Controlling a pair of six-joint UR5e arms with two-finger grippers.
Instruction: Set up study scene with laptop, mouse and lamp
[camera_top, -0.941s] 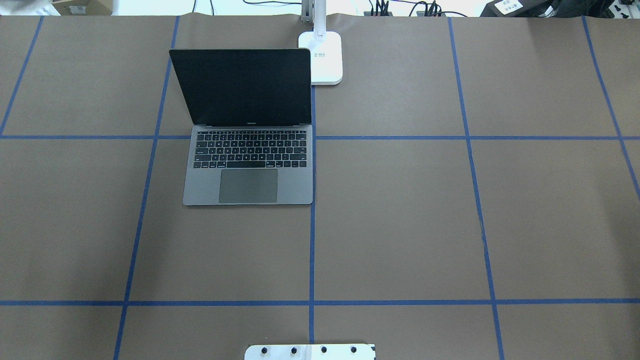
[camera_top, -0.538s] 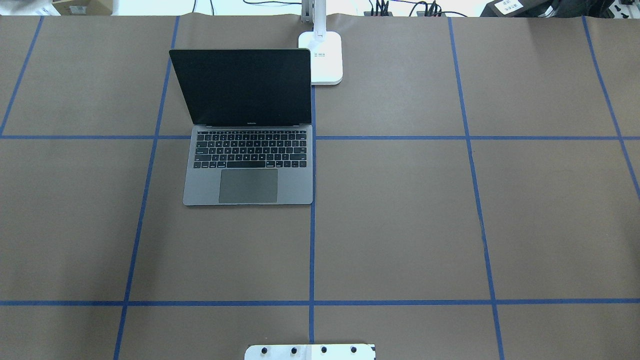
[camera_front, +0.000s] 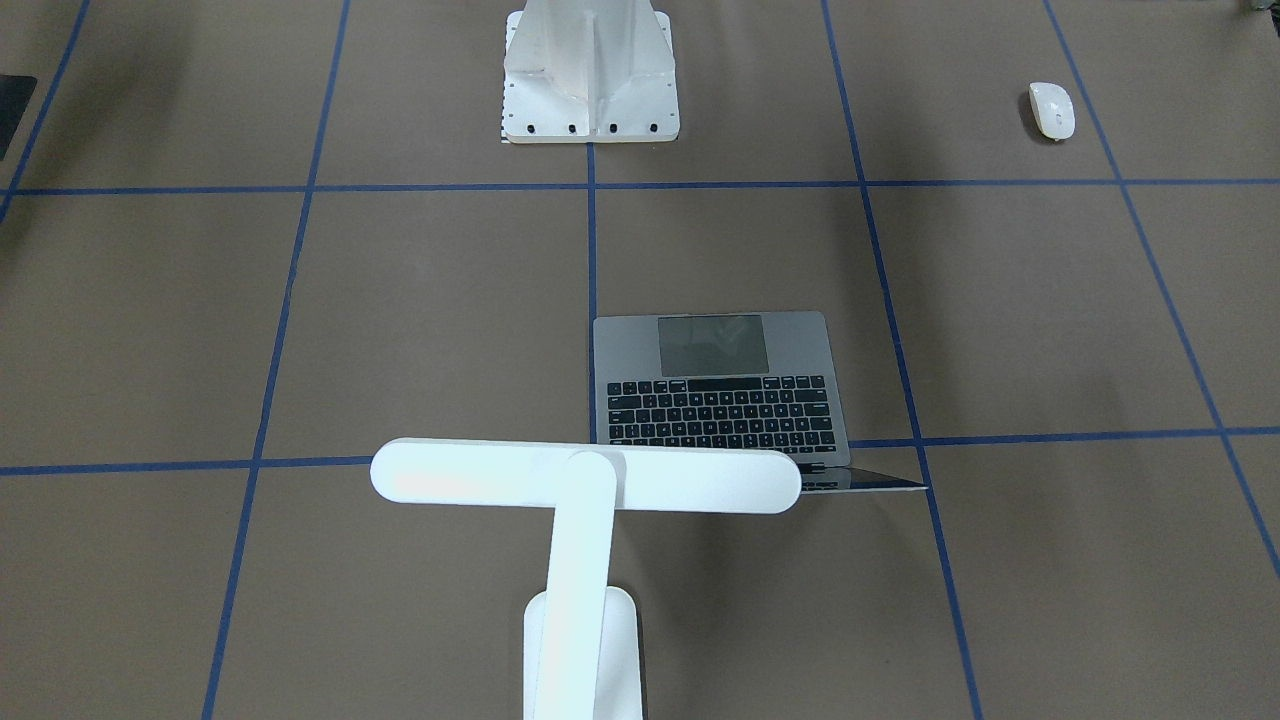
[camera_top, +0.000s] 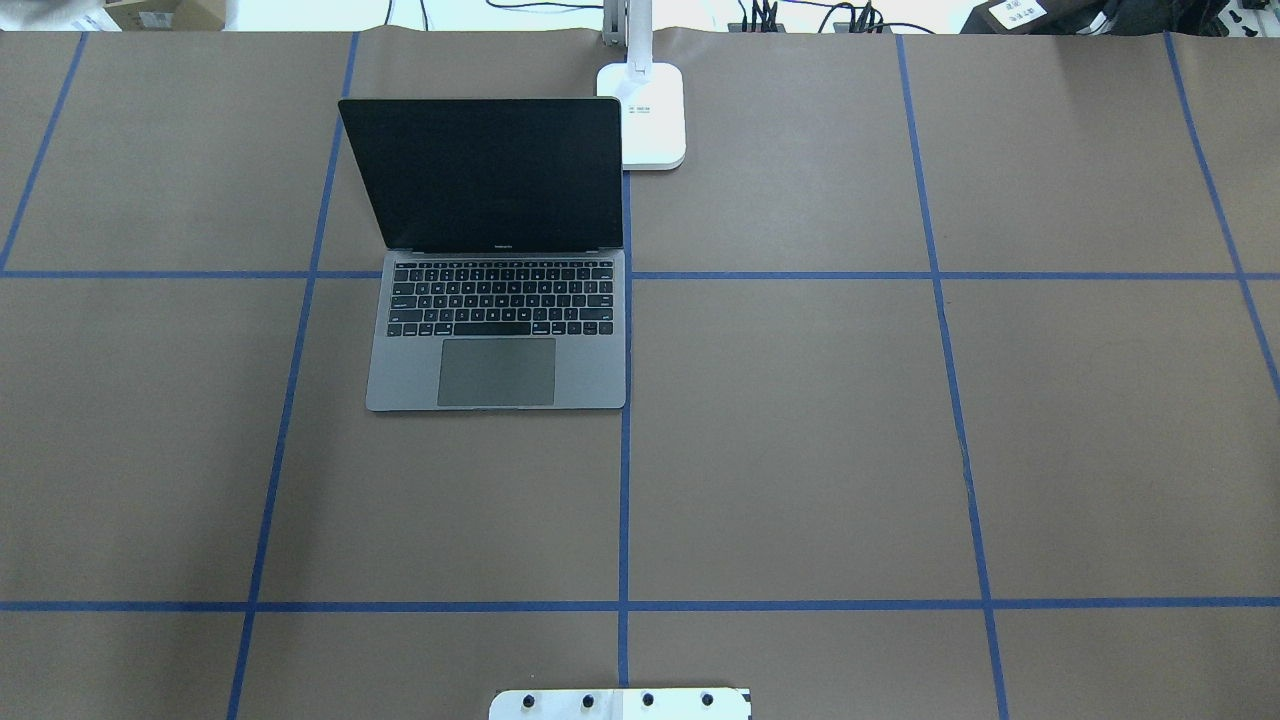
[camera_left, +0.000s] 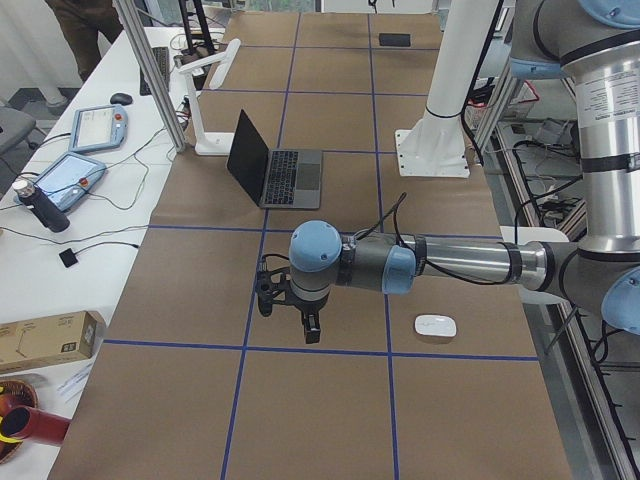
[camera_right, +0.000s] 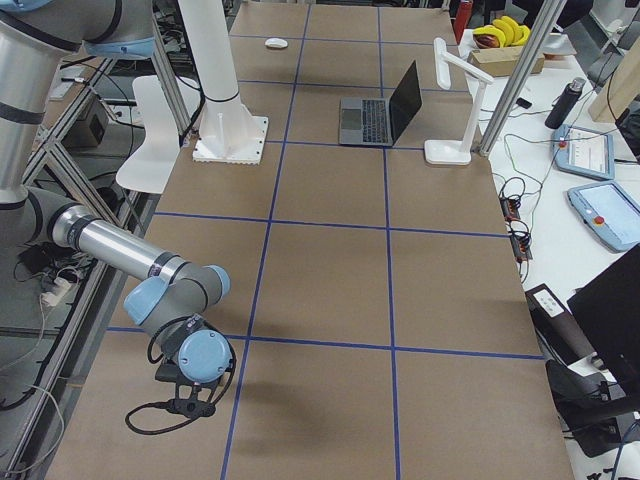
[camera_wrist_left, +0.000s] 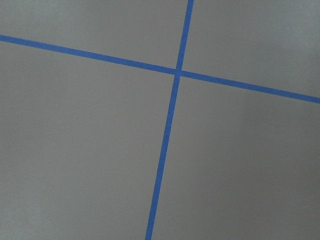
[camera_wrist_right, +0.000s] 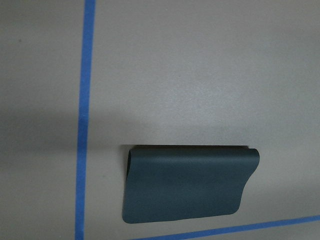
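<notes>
The left gripper had its fingers parted wide, but you could not tell how far the right gripper had its fingers parted, since it showed only in a side view, small and dark. The left arm lay stretched low across the table, gripper pointing down at taped paper, with the mouse near its forearm; the right arm crooked low at the other end, above a dark mat. The laptop stood open mid-table, with the lamp just beside its screen.
</notes>
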